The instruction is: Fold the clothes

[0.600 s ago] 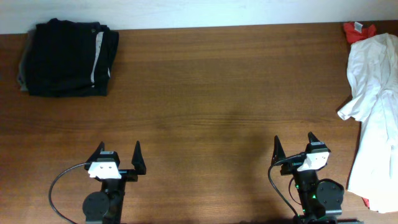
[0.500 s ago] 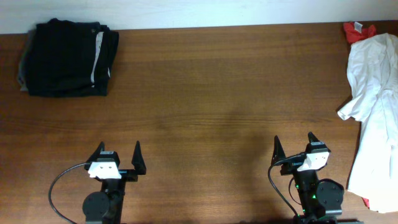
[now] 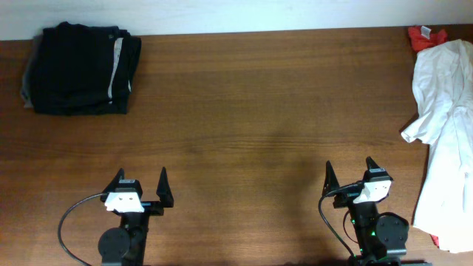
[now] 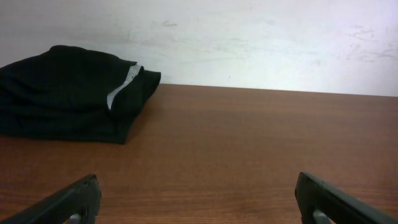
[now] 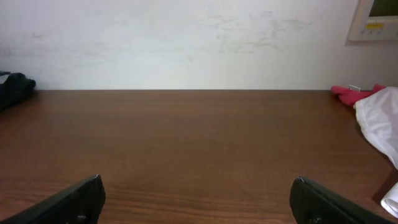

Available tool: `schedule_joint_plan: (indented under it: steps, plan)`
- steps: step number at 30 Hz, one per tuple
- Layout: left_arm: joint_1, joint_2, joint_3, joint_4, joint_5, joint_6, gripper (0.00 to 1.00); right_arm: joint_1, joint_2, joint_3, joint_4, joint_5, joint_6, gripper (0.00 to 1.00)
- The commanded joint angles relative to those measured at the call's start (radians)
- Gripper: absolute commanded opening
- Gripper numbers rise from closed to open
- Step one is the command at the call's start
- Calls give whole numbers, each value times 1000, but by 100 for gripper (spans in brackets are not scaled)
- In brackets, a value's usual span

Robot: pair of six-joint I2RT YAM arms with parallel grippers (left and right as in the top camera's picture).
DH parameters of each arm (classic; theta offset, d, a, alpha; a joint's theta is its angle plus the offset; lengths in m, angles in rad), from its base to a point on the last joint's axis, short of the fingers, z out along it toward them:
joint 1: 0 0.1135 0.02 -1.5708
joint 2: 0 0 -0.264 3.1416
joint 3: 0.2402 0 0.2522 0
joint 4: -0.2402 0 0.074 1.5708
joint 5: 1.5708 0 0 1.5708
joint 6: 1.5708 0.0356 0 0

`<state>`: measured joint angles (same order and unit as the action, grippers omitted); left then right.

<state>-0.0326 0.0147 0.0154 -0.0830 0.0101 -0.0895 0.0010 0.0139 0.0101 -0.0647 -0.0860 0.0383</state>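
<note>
A crumpled white T-shirt (image 3: 447,133) lies in a heap along the table's right edge; its printed graphic does not show. It also shows at the right edge of the right wrist view (image 5: 380,119). My left gripper (image 3: 140,179) is open and empty near the front edge, left of centre. My right gripper (image 3: 349,168) is open and empty near the front edge, a short way left of the T-shirt. Both sets of jaws show wide apart in the wrist views, left (image 4: 198,198) and right (image 5: 196,198), with bare wood between them.
A folded stack of black garments (image 3: 80,68) sits at the back left corner, also in the left wrist view (image 4: 68,93). A red cloth (image 3: 424,37) peeks out behind the T-shirt at the back right. A white wall runs along the back edge.
</note>
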Motion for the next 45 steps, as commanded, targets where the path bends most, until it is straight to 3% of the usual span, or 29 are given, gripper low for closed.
schedule_joint_plan:
  steps: [1,22,25,27,32,35,40,45]
  plan:
    - [-4,3,-6,-1,-7,16,99,5,-8,-5,-7,16,0,98]
    - [-4,3,-6,-1,-7,16,99,6,-8,-5,6,12,1,98]
    - [-4,3,-6,-1,-7,16,99,6,-8,-5,100,-173,174,98]
    - [-4,3,-6,-1,-7,16,99,6,-8,-5,107,-262,238,99]
    - [-4,3,-6,-1,-7,16,99,5,-8,-5,115,-629,571,99]
    - [-4,3,-6,-1,-7,16,99,5,-8,-5,187,-635,766,98]
    - [-4,3,-6,-1,-7,16,99,5,-8,2,410,-538,778,98]
    - [-4,3,-6,-1,-7,16,99,4,65,132,291,-359,634,99]
